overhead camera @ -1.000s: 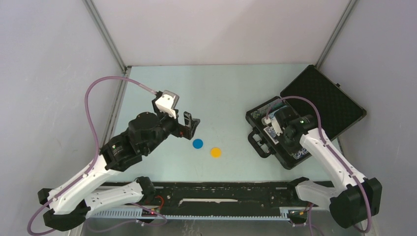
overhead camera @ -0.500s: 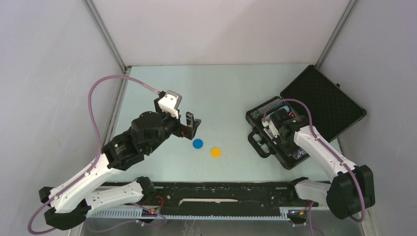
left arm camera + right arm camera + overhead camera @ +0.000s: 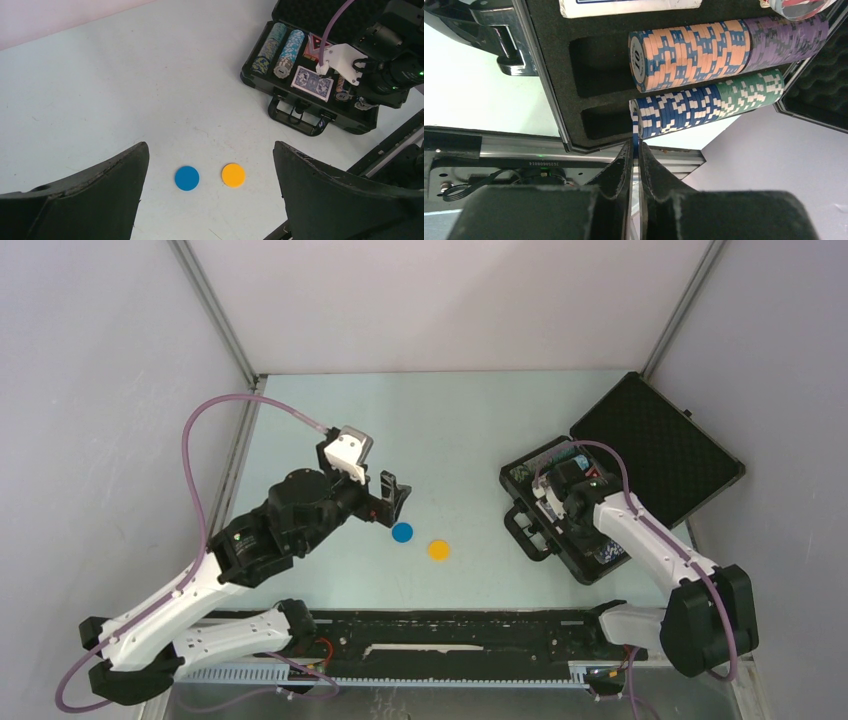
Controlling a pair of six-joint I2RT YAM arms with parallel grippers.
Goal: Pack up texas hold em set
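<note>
The black case (image 3: 522, 532) lies open at the right with its foam lid (image 3: 660, 450) tipped back. It holds rows of poker chips (image 3: 689, 50) and a blue-backed card deck (image 3: 312, 82). My right gripper (image 3: 635, 145) reaches down into the case at the near end of the blue-and-white chip row (image 3: 679, 110). Its jaws are almost together, with a blue chip (image 3: 634, 131) edge-on between the tips. A blue disc (image 3: 402, 531) and a yellow disc (image 3: 438, 550) lie flat on the table. My left gripper (image 3: 210, 147) hovers wide open above and behind them, holding nothing.
The case's handle (image 3: 300, 117) sticks out toward the table's middle. A black rail (image 3: 450, 640) runs along the near edge between the arm bases. Grey walls enclose the table on the left, back and right.
The right wrist has shifted a little over the case, and its jaws have not opened. The left gripper has barely moved, still wide open.
</note>
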